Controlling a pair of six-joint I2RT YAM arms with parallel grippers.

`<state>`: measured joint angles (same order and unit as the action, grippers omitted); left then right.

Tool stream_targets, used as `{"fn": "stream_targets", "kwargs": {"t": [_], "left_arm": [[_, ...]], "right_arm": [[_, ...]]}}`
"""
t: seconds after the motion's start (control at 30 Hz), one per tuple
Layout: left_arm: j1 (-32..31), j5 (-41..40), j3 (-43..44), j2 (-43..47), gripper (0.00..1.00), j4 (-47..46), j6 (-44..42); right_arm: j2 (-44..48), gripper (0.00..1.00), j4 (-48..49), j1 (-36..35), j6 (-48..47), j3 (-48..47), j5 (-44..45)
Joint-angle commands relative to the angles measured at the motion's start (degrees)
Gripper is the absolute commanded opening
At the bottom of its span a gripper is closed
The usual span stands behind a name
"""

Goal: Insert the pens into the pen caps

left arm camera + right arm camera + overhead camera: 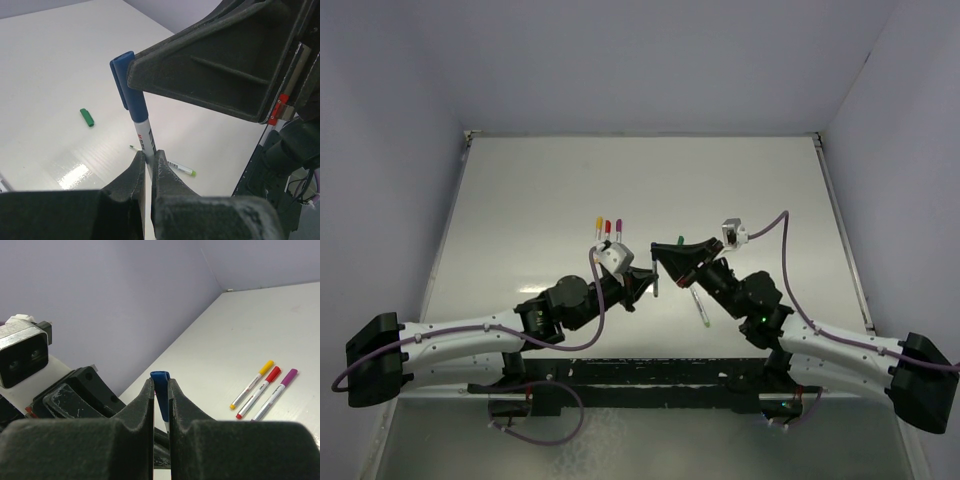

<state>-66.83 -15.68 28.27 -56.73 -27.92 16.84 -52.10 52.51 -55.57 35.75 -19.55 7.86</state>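
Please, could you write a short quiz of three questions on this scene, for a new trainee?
1. True or false: the green cap lies loose on the table.
2. The right fingers clamp: A) a green pen, B) the blue cap, C) nothing.
3. Fill in: ___ capped pens lie side by side.
Key: 1 true; 2 B; 3 three.
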Motion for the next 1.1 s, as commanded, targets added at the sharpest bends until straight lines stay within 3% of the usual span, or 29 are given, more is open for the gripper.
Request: {"fn": "stream_targets", "kwargs": {"t": [0.0,0.6,0.97,1.07], "left_arm": [[0.66,-2.58,9.18,4.25,0.0,-23.54,-3.33],[0.67,-5.07,7.71,6.19,0.0,-21.36,-3.88],[0.67,-9.94,4.97,6.99,0.0,-14.39,-2.72],[0.65,-12.25,5.26,6.93,0.0,-10.21,-2.91]], "right_arm": [[-3.64,0.0,-17.97,-3.61,0.05,3.27,-5.24],[-5.4,0.0,-20.27,-4.72,-0.95,1.65,-0.86],[1.88,0.0,-27.92,-4.67,-2.29,-1.72,6.05],[6.14,0.14,-33.62,-4.72,-1.96,-2.6,9.52]]}}
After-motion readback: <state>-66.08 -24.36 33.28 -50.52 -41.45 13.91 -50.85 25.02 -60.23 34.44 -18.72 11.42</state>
